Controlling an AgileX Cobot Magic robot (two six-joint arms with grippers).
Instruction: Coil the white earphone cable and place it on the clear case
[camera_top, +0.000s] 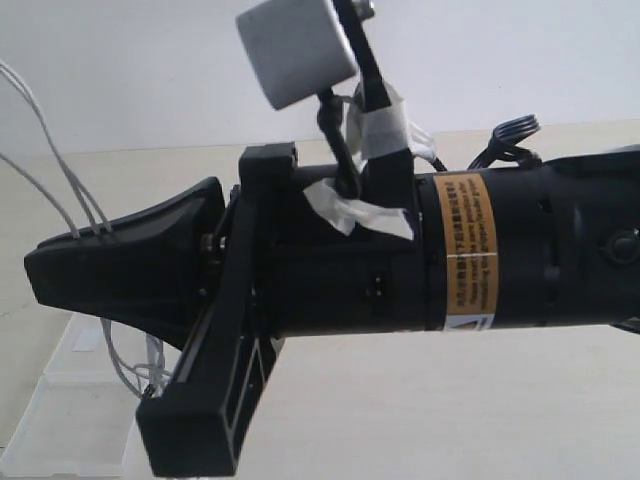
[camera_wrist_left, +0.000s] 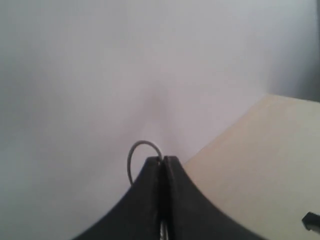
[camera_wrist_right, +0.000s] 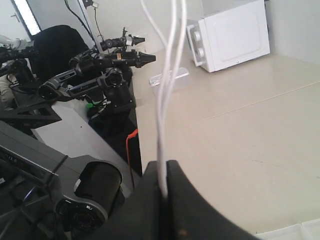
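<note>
Nearest, filling the exterior view: right gripper (camera_top: 55, 258), reaching in from the right and pointing left, level above the table (camera_top: 450, 400). Jaws pressed together, pinching several strands of the cable (camera_wrist_right: 161, 130) just behind the tips. Up and left from that pinch, thin strands running out of view; down from it, more strands hanging to a loose heap by the case (camera_top: 60, 420). On the arm behind the jaws, an orange label (camera_top: 465, 250), white tape (camera_top: 355, 210) and, above, a white camera block (camera_top: 295, 45). Below and left of the gripper, flat on the near left of the table: the case, opened out, with a whitish patch (camera_top: 88, 342) in its farther half. Cable heap at its right edge, on it or just beside it, hard to tell. Left gripper (camera_wrist_left: 162, 162) outside the exterior view; in its own view, jaws closed tight on a small loop of cable poking past the tips. Farthest, a plain pale wall (camera_top: 150, 80) behind the table.
</note>
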